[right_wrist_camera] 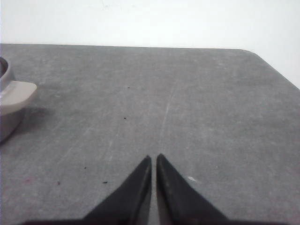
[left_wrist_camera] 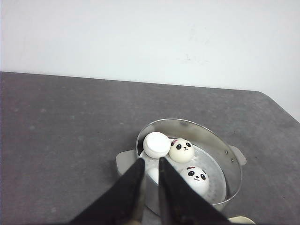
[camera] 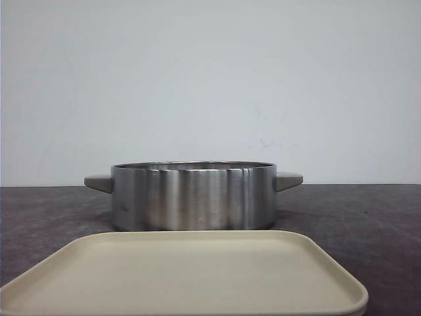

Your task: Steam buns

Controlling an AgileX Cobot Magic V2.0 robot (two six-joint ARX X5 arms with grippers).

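soft even light, pot (camera: 193, 196) glare, perhaps slightly blurred

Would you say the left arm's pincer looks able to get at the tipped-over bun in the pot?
Probably yes: the left pincer hangs high and well back from the open, lidless pot, the tipped-over bun well ahead of and below its nearly closed tips, nothing between them.

Left gripper (left_wrist_camera: 150, 161): two matte black fingers (left_wrist_camera: 126, 190), smooth, broad at the base, tapering to narrow tips; right gripper (right_wrist_camera: 153, 158): the same black, wedge-shaped pair, plain and unmarked.
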